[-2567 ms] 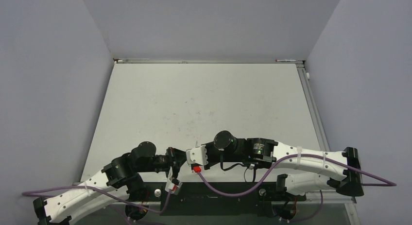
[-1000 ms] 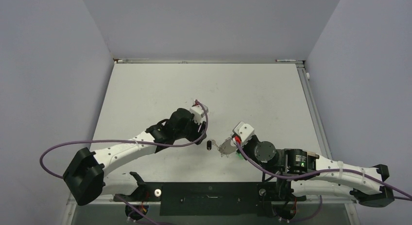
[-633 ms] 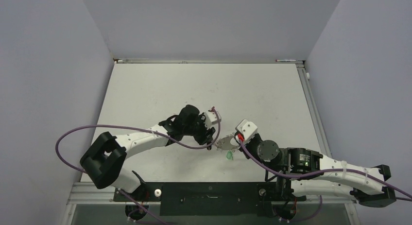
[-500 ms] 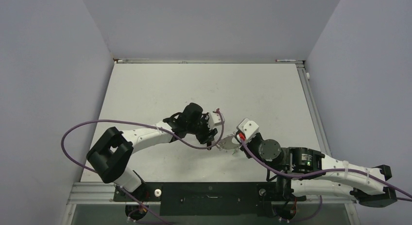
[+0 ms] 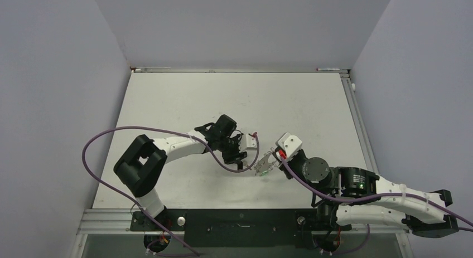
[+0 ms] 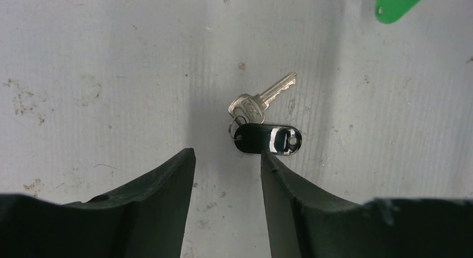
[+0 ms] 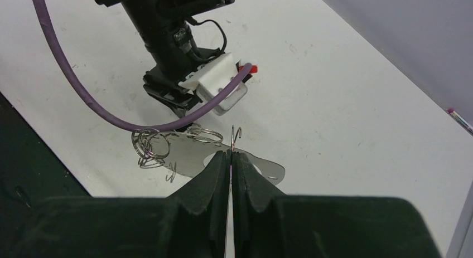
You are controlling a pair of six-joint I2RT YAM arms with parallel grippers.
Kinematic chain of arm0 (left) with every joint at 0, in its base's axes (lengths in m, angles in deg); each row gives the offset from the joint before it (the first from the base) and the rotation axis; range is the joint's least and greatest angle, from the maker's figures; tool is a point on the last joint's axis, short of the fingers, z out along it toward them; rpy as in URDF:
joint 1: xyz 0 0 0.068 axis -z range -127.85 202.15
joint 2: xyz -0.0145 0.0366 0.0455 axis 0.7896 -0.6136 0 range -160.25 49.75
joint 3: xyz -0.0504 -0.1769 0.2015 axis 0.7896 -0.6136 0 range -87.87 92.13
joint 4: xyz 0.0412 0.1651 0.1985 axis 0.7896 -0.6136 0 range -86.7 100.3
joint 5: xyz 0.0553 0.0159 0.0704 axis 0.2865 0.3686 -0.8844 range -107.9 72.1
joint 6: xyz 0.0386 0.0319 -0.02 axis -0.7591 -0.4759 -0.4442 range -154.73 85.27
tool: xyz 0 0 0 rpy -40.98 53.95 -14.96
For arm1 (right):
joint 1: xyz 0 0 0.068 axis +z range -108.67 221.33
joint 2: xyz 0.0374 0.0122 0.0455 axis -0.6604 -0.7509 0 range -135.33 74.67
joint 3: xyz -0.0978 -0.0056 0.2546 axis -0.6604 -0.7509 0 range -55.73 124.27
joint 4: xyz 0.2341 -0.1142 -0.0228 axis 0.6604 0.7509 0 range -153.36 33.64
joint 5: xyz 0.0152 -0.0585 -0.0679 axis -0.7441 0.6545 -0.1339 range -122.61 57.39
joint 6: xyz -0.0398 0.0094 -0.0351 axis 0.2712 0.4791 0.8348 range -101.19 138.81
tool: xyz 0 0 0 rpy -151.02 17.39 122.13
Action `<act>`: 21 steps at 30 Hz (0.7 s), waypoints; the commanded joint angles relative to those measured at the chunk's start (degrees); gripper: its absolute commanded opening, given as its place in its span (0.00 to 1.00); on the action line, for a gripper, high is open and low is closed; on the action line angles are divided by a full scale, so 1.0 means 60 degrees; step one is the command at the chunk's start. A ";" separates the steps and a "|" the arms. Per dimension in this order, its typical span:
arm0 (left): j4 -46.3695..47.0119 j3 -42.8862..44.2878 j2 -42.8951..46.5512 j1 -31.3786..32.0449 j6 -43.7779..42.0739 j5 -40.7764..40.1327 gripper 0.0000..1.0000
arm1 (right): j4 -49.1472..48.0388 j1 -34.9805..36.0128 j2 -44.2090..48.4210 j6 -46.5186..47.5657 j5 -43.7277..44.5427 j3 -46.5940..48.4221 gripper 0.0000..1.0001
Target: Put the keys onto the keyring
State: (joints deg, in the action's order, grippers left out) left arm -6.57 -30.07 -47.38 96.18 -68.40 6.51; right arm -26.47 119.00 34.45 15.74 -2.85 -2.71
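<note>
A tiny silver key (image 6: pixel 254 105) lies flat on the white table, joined by a small ring to a black oval head (image 6: pixel 268 140). My left gripper (image 6: pixel 227 155) hovers just short of it, open, nothing between the jaws; its right fingertip (image 6: pixel 268 160) reaches the black head's near edge. The bright green tag (image 6: pixel 399 0) shows at the top right. My right gripper (image 7: pixel 230 155) is shut on the keyring (image 7: pixel 203 136), a flat grey plate with wire hooks and rings (image 7: pixel 148 146). From above, the left gripper (image 5: pixel 241 157) and keyring (image 5: pixel 261 165) nearly meet; the key is hidden there.
The left arm's purple cable (image 5: pixel 111 138) loops wide over the table's left side and crosses right in front of the keyring (image 7: pixel 111 116). A thin pen-like object (image 5: pixel 329 69) lies along the back edge. Grey walls close in the white table (image 5: pixel 223 102) on three sides.
The left arm has swung right and toward the keyring, its gripper opening, and now covers the key from above. The right gripper has edged slightly right and back with the keyring.
</note>
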 commanded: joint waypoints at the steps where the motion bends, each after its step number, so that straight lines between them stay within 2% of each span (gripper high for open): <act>1: -0.0257 0.0360 -0.0238 -0.0151 -0.0988 0.0920 0.44 | -0.0177 0.0037 0.0162 0.0316 0.0638 0.0728 0.05; 8: 0.0536 0.0025 -0.0329 -0.0219 -0.1287 0.1728 0.42 | 0.0238 0.0048 0.0475 0.0333 0.0984 0.1028 0.05; 15: 0.0122 0.0342 -0.0733 -0.0229 -0.1627 0.1386 0.33 | 0.0367 0.0038 0.0692 0.0237 0.0939 0.1030 0.05; 21: -0.0007 0.0498 -0.0908 -0.0231 -0.1703 0.1367 0.32 | 0.0363 0.0041 0.0696 0.0233 0.0798 0.0967 0.05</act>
State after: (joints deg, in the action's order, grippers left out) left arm -6.26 -29.98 -52.08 95.17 -77.23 13.26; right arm -22.91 119.00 38.51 16.79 1.06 1.29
